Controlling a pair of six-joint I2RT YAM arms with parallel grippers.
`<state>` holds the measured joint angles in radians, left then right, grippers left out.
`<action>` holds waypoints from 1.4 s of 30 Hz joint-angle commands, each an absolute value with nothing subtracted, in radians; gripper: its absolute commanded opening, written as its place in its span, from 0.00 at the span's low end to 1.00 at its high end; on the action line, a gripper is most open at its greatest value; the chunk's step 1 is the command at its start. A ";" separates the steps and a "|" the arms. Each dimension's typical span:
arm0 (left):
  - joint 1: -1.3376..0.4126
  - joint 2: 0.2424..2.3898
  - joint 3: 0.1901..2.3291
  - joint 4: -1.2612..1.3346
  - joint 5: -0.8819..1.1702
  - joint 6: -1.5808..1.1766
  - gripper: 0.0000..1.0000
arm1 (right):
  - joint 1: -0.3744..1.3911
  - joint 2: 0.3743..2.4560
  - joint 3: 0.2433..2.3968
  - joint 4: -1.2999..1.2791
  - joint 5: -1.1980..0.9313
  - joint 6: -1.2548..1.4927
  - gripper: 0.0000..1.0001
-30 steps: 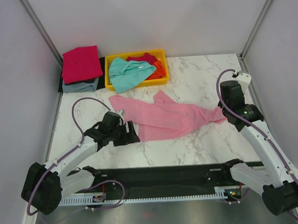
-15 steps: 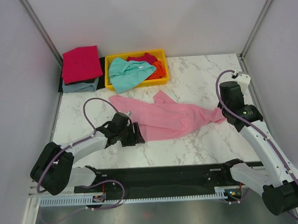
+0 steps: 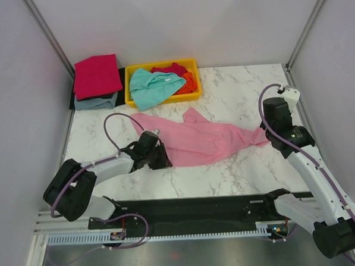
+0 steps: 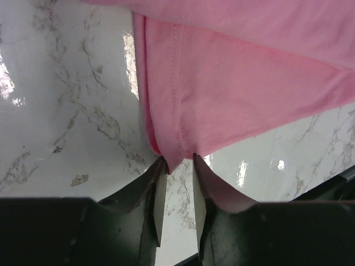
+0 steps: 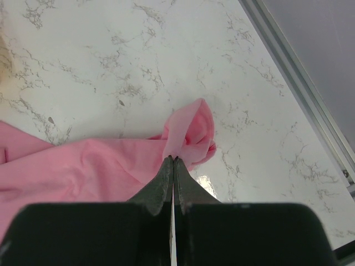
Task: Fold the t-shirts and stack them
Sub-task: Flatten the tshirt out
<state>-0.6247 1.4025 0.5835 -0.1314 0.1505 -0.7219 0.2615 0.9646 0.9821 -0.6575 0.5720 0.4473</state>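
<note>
A light pink t-shirt [image 3: 202,140] lies spread and wrinkled across the middle of the marble table. My left gripper [image 3: 165,159] is low at its near left corner. In the left wrist view that hemmed corner [image 4: 172,149] pokes between the fingertips of the left gripper [image 4: 179,160], whose jaws still stand apart. My right gripper [image 5: 174,159] is shut on a bunched fold at the shirt's right end [image 5: 191,130]. A teal t-shirt [image 3: 151,86] drapes over the yellow tray [image 3: 129,88], with red and orange ones [image 3: 183,76] inside.
A folded crimson shirt [image 3: 97,74] tops a grey-blue one [image 3: 95,103] at the back left, beside the tray. Grey walls close in the table on the left, right and back. The metal table edge [image 5: 299,94] runs close to the right gripper.
My left arm has moved down and right to the pink shirt's near left corner, and its jaws have narrowed around that corner. The right gripper has held still, shut on the shirt.
</note>
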 commanded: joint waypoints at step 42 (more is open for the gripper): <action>-0.640 0.705 1.761 -0.925 -0.054 -0.252 0.02 | 0.255 0.684 2.099 -0.857 0.479 0.249 0.00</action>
<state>-0.6411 0.6415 1.7416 -0.9089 -0.0250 -0.3248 0.2577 0.5568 2.1101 -0.8715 0.5079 0.2802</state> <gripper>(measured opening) 0.026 0.007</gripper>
